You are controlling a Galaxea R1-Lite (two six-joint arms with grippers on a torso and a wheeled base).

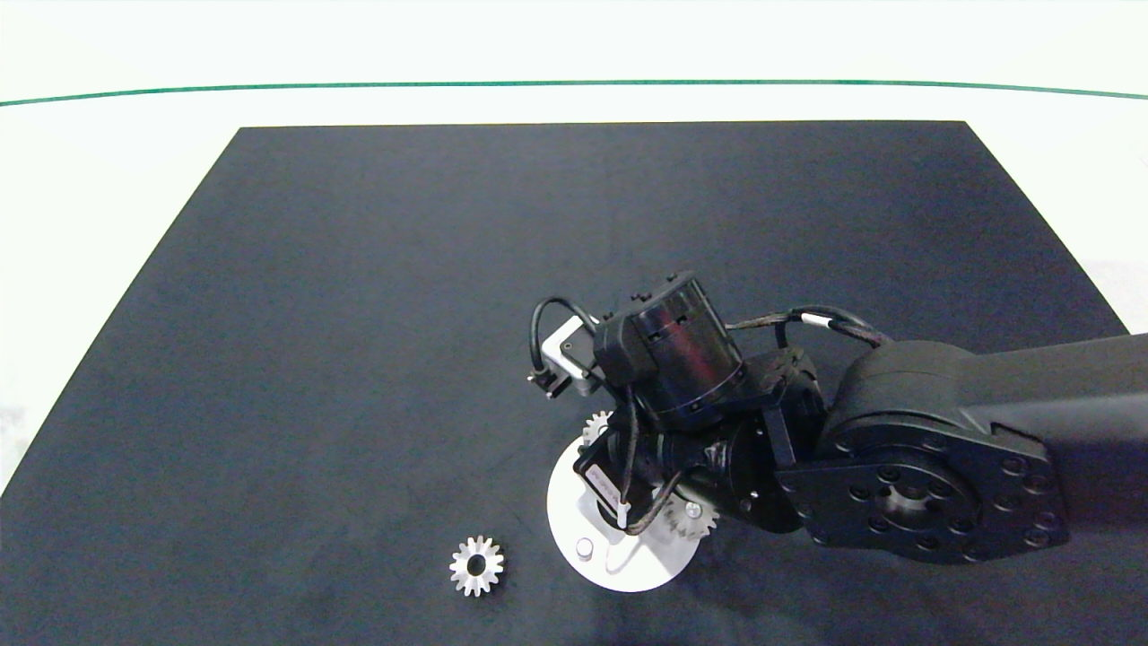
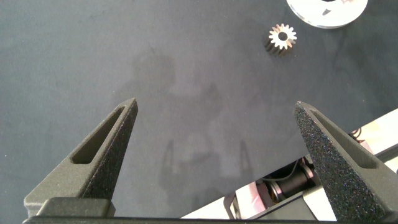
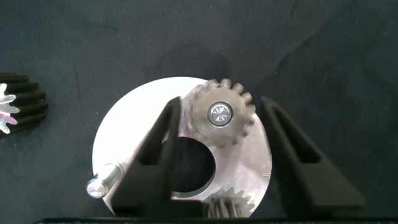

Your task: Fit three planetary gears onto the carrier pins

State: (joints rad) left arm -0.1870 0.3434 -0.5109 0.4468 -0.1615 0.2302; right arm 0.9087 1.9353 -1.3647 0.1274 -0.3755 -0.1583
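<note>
A: Where is the right gripper?

B: Over the white disc, fingers spread and released. One gear sits on a pin between them; the wrist view shows a gap beside the gear on one side, and the other finger close by it, contact unclear.

A: And the head view?

B: There the arm hides most of that. Only teeth of that gear peek out, a second gear shows at the disc's opposite edge, and one bare pin stands free.

A: The third gear?

B: Lying flat on the black mat, just beside the disc; a white table surrounds the mat.

A: The left gripper?

B: Wide apart, empty, well away from the disc, above bare mat.
</note>
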